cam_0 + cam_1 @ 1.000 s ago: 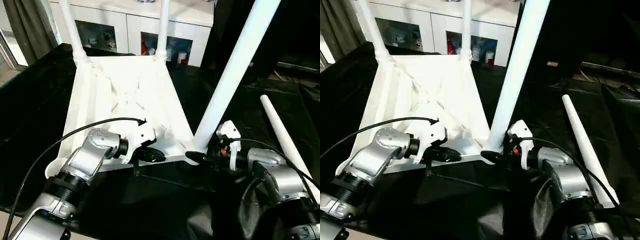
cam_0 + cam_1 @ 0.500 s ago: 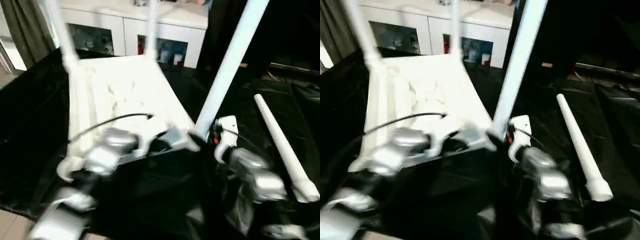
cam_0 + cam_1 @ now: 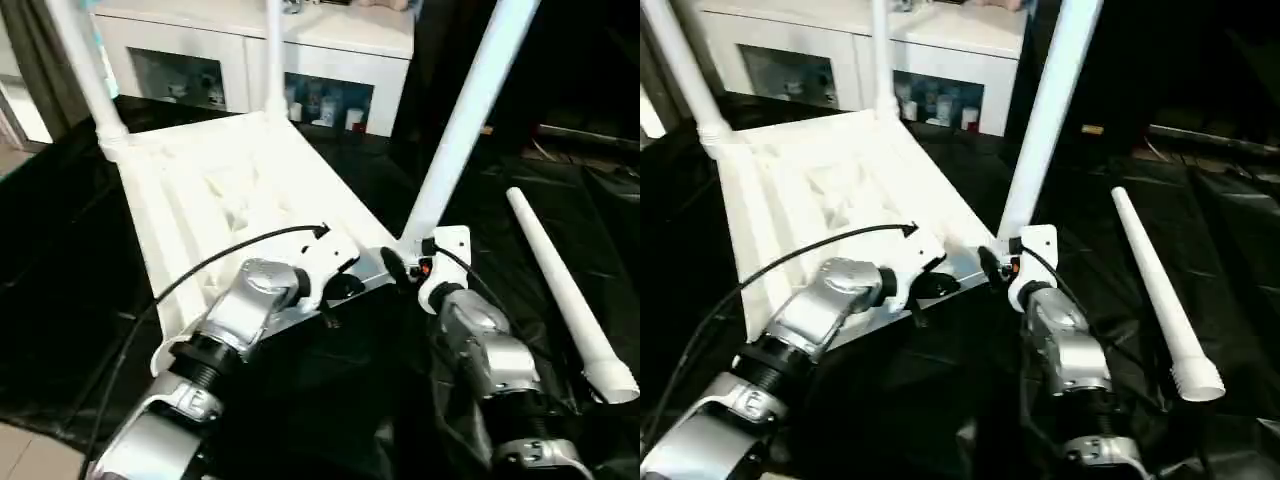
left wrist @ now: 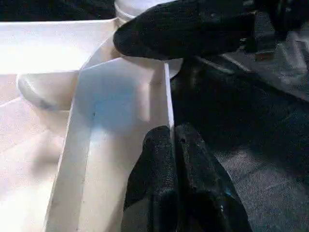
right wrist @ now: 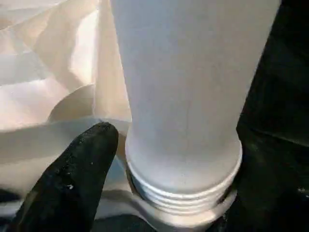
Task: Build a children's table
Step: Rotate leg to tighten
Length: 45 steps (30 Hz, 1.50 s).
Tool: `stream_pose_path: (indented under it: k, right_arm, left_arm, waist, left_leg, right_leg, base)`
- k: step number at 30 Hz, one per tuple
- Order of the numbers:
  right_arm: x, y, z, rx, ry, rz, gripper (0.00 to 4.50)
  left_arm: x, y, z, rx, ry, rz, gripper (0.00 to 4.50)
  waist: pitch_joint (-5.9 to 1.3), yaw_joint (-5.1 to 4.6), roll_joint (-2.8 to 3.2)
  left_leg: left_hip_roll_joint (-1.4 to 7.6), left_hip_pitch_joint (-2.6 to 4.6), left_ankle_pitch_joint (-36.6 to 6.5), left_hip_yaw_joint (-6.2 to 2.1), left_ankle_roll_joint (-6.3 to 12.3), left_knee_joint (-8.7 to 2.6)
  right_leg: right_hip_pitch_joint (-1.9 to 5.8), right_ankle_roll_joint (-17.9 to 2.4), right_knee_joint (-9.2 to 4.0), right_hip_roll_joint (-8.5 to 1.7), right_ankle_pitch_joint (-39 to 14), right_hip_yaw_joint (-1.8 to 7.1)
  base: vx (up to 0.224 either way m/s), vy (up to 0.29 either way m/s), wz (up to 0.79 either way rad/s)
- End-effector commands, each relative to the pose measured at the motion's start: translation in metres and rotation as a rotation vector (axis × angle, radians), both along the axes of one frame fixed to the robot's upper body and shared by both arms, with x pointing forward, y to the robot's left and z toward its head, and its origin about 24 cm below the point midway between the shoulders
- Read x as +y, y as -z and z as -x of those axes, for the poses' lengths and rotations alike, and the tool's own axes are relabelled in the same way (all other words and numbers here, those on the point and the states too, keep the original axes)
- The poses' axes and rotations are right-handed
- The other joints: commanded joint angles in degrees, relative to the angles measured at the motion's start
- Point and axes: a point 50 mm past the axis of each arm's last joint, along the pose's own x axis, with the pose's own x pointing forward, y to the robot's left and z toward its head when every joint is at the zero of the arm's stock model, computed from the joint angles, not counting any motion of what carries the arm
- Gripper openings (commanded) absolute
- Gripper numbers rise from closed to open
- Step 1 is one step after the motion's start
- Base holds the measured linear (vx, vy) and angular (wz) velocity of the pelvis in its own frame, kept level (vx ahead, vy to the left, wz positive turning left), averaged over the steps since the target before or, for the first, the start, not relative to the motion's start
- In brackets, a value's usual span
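Seemingly mid-screw: left gripper (image 4: 170, 159) pinches tabletop (image 3: 200, 180) rim; right gripper (image 3: 400, 268), fingers spread, brackets leg (image 3: 460, 120) — keep it upright.

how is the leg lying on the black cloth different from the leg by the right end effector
The loose leg lies flat on the black cloth, apart from the tabletop; the near leg stands up at a tilt, its base in a corner socket. Nothing touches the loose leg, while the right end effector sits at the near leg's base. Both are long, white, tapered tubes.
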Motion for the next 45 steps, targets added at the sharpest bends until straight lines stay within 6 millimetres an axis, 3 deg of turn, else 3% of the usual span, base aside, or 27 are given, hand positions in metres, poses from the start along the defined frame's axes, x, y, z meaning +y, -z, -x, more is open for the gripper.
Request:
stream_pose_path:
  k: [1, 2, 6, 9, 16, 22, 27, 28, 30, 32, 33, 34, 35, 36, 38, 40, 41, 45]
  right_arm:
    - [0.020, 0.000, 0.009, 0.020, -0.237, -0.034, 3.76]
    - [0.014, -0.002, 0.011, 0.017, -0.284, -0.015, 3.76]
    - [-0.006, -0.005, 0.018, 0.028, -0.422, 0.035, 3.76]
    - [-0.017, -0.009, 0.022, 0.047, -0.508, 0.050, 3.76]
    - [-0.025, -0.011, 0.022, 0.057, -0.555, 0.055, 3.76]
    - [-0.022, -0.010, 0.025, 0.062, -0.578, 0.042, 3.17]
    - [-0.021, -0.006, 0.028, 0.071, -0.580, 0.033, 3.06]
    - [-0.021, -0.003, 0.024, 0.064, -0.501, 0.038, 3.04]
    - [-0.021, -0.002, 0.023, 0.063, -0.483, 0.040, 3.04]
    - [-0.021, 0.005, 0.015, 0.071, -0.292, 0.035, 3.02]
    - [-0.019, 0.010, 0.013, 0.084, -0.190, 0.015, 3.01]
    - [-0.017, 0.014, 0.011, 0.095, -0.124, 0.002, 3.01]
    - [-0.005, 0.022, 0.007, 0.124, 0.044, -0.045, 3.00]
    - [-0.005, 0.022, 0.007, 0.124, 0.044, -0.045, 3.00]
    - [0.014, 0.026, 0.004, 0.145, 0.129, -0.080, 2.98]
    - [0.019, 0.026, 0.004, 0.146, 0.130, -0.082, 2.98]
    - [0.030, 0.024, 0.003, 0.135, 0.097, -0.071, 2.98]
    - [0.040, 0.020, 0.003, 0.090, 0.043, -0.034, 2.98]
  left_arm:
    - [-0.001, 0.006, 0.008, 0.031, 0.071, -0.015, 0.00]
    - [0.004, 0.006, 0.007, 0.036, 0.072, -0.021, 0.00]
    - [0.016, 0.004, 0.011, 0.049, 0.131, -0.003, 0.00]
    - [0.025, 0.001, 0.020, 0.065, 0.233, 0.021, 0.00]
    - [0.038, 0.001, 0.029, 0.107, 0.308, 0.008, 0.00]
    - [0.042, 0.002, 0.029, 0.105, 0.297, 0.002, 0.00]
    - [0.042, 0.004, 0.030, 0.109, 0.284, -0.006, 0.00]
    - [0.041, 0.006, 0.027, 0.106, 0.240, -0.012, 0.00]
    - [0.041, 0.006, 0.027, 0.105, 0.231, -0.013, 0.00]
    - [0.036, 0.010, 0.019, 0.063, 0.137, -0.027, 0.00]
    - [0.032, 0.012, 0.015, 0.066, 0.078, -0.026, 0.00]
    - [0.029, 0.013, 0.012, 0.071, 0.039, -0.024, 0.00]
    - [0.013, 0.015, 0.007, 0.076, -0.057, -0.019, 0.00]
    - [0.013, 0.015, 0.007, 0.076, -0.057, -0.019, 0.00]
    - [-0.008, 0.014, 0.005, 0.057, -0.111, -0.019, 0.00]
    - [-0.012, 0.014, 0.005, 0.054, -0.115, -0.021, 0.00]
    - [-0.023, 0.012, 0.007, 0.066, -0.106, -0.001, 0.00]
    - [-0.036, 0.009, 0.011, 0.071, -0.079, 0.020, 0.00]
  waist:
    - [-2.75, 0.12, 0.28]
    - [-2.78, 0.12, 0.07]
    - [-2.87, 0.36, 0.18]
    - [-3.06, 0.35, 0.23]
    - [-3.09, 0.73, 0.44]
    - [-2.97, 0.84, 0.19]
    - [-3.13, 0.84, 0.14]
    - [-3.14, 0.74, -0.14]
    - [-3.04, 0.77, 0.02]
    - [-2.73, 0.55, -0.08]
    - [-2.51, 0.32, 0.06]
    - [-2.54, 0.30, 0.01]
    - [-2.42, 0.09, -0.04]
    - [-2.35, 0.04, 0.24]
    - [-2.24, -0.38, 0.25]
    - [-2.34, -0.39, 0.12]
    - [-2.31, -0.43, 0.12]
    - [-2.41, -0.27, 0.27]
  left_leg:
    - [2.51, -0.17, -13.21, -0.99, 2.06, -4.36]
    - [2.58, -0.10, -12.40, -0.84, 2.57, -4.26]
    - [2.64, -0.12, -10.40, -0.75, 3.51, -4.05]
    - [2.81, -0.23, -8.00, -0.81, 4.58, -3.97]
    - [2.98, 0.47, -7.16, -0.45, 4.77, -3.80]
    - [2.84, 0.21, -8.15, -0.58, 3.49, -3.93]
    - [2.87, 0.18, -6.70, -0.59, 3.72, -3.82]
    - [2.81, 0.15, -6.54, -0.50, 3.99, -3.75]
    - [2.80, 0.12, -6.48, -0.53, 3.88, -3.80]
    - [2.78, 0.33, -9.13, -0.54, 2.79, -4.00]
    - [2.70, 0.67, -11.51, -0.43, 1.80, -4.05]
    - [2.79, 0.80, -12.43, -0.61, 0.97, -4.12]
    - [2.61, 0.76, -13.72, -0.65, 0.12, -4.20]
    - [2.69, 0.77, -14.50, -0.91, -0.49, -4.33]
    - [2.60, 0.75, -17.48, -1.19, -1.07, -4.51]
    - [2.43, 0.81, -18.50, -1.33, -1.00, -4.45]
    - [2.39, 0.73, -18.86, -1.28, -0.69, -4.47]
    - [2.29, 0.50, -18.33, -1.30, 0.09, -4.50]
  right_leg:
    - [2.23, -9.30, -4.98, -5.01, -17.38, 3.13]
    - [2.13, -9.78, -4.92, -5.03, -16.41, 3.22]
    - [2.30, -10.96, -4.61, -5.09, -14.55, 3.17]
    - [2.50, -12.69, -3.86, -4.92, -9.36, 3.06]
    - [2.21, -15.31, -3.42, -4.90, -5.58, 3.21]
    - [2.47, -13.73, -3.58, -4.96, -8.95, 3.19]
    - [2.52, -13.72, -3.32, -4.94, -7.22, 3.20]
    - [2.53, -13.83, -3.33, -4.91, -6.92, 3.19]
    - [2.46, -13.83, -3.38, -5.00, -7.40, 3.21]
    - [2.13, -12.90, -3.99, -4.95, -12.34, 3.14]
    - [1.56, -12.16, -4.52, -5.01, -16.53, 3.28]
    - [1.56, -11.67, -4.63, -5.09, -18.48, 3.23]
    - [1.47, -10.53, -4.94, -5.01, -21.47, 3.21]
    - [1.40, -10.02, -4.94, -5.08, -22.82, 3.16]
    - [1.18, -7.78, -5.69, -5.11, -27.13, 2.96]
    - [1.17, -6.33, -6.03, -5.11, -28.88, 2.81]
    - [1.06, -5.79, -6.16, -4.99, -28.84, 2.84]
    - [1.07, -5.33, -6.25, -5.01, -27.77, 2.91]
  base:
    - [0.000, 0.000, 0.00]
    - [0.000, 0.000, 0.00]
    - [0.000, 0.000, 0.00]
    - [0.000, 0.000, 0.00]
    - [0.000, 0.000, 0.00]
    - [0.000, 0.000, 0.00]
    - [0.000, 0.000, 0.00]
    - [0.000, 0.000, 0.00]
    - [0.000, 0.000, 0.00]
    - [0.000, 0.000, 0.00]
    - [0.000, 0.000, 0.00]
    - [0.000, 0.000, 0.00]
    - [-0.054, 0.002, 0.01]
    - [-0.054, 0.002, 0.01]
    - [-0.028, 0.004, -0.02]
    - [0.000, 0.000, 0.00]
    - [0.000, 0.000, 0.00]
    - [0.000, 0.000, 0.00]
